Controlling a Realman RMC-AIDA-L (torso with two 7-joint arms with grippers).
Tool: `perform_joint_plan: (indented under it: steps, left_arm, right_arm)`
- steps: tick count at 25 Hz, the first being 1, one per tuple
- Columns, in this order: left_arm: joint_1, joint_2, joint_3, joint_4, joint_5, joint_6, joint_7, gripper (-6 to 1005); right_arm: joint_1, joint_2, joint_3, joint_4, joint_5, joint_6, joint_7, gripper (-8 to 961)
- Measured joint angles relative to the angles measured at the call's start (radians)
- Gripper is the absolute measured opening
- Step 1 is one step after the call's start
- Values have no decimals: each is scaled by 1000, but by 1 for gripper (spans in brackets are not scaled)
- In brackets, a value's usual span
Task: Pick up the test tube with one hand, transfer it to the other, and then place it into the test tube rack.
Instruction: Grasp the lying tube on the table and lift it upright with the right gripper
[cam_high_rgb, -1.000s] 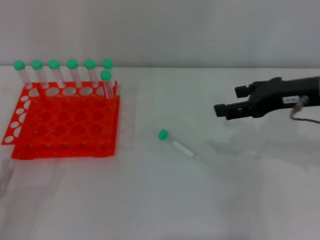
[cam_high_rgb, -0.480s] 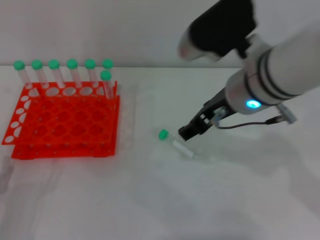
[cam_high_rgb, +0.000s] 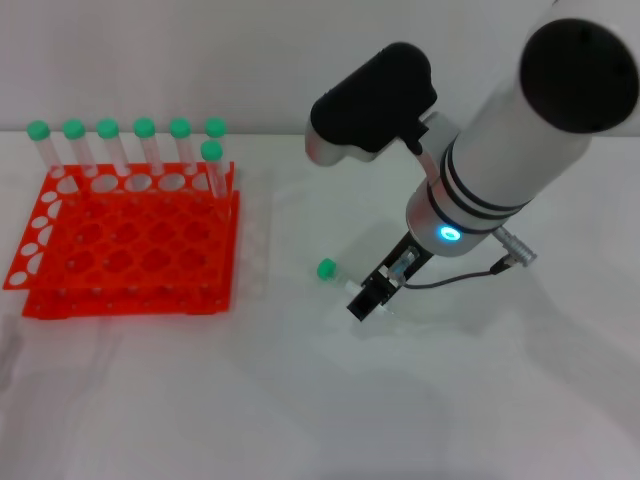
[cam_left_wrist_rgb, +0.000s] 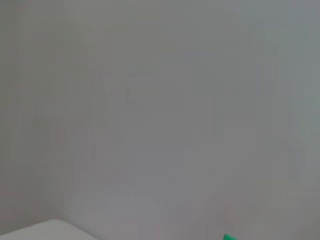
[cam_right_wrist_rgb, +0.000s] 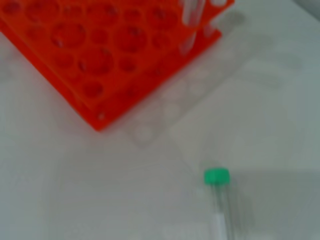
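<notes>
The test tube lies on the white table; its green cap (cam_high_rgb: 326, 268) shows in the head view, while its clear body runs under my right gripper (cam_high_rgb: 368, 301). That black gripper hangs from the thick white arm with a glowing blue light (cam_high_rgb: 443, 234) and is still above the tube's body, just right of the cap. The right wrist view shows the cap (cam_right_wrist_rgb: 216, 176) and the blurred tube below it. The orange-red rack (cam_high_rgb: 140, 250) stands at the left and also shows in the right wrist view (cam_right_wrist_rgb: 100, 65). My left gripper is out of view.
Several green-capped tubes (cam_high_rgb: 144, 128) stand upright in the rack's back row, one (cam_high_rgb: 211, 150) at its right corner. The white table (cam_high_rgb: 300, 410) spreads in front of and to the right of the rack. The left wrist view shows a blank grey wall.
My right arm has swung in from the right and come down over the lying tube. The gripper has moved from beside the tube to above its body. The tube and rack have not moved.
</notes>
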Motion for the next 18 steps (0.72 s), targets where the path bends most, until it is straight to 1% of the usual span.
perform_joint_plan:
  steps: [6, 11, 16, 18]
  left_arm:
    - [3, 0, 1, 1, 6, 1, -2, 880]
    - [5, 0, 1, 1, 6, 1, -2, 880]
    - [5, -1, 3, 1, 6, 1, -2, 880]
    - [5, -2, 6, 1, 6, 1, -2, 880]
  right_arm:
    - [36, 0, -39, 103, 43, -46, -11, 734]
    - [40, 0, -63, 142, 65, -97, -32, 719]
    - [52, 0, -90, 166, 73, -137, -38, 643]
    - [74, 0, -115, 208, 95, -159, -39, 631]
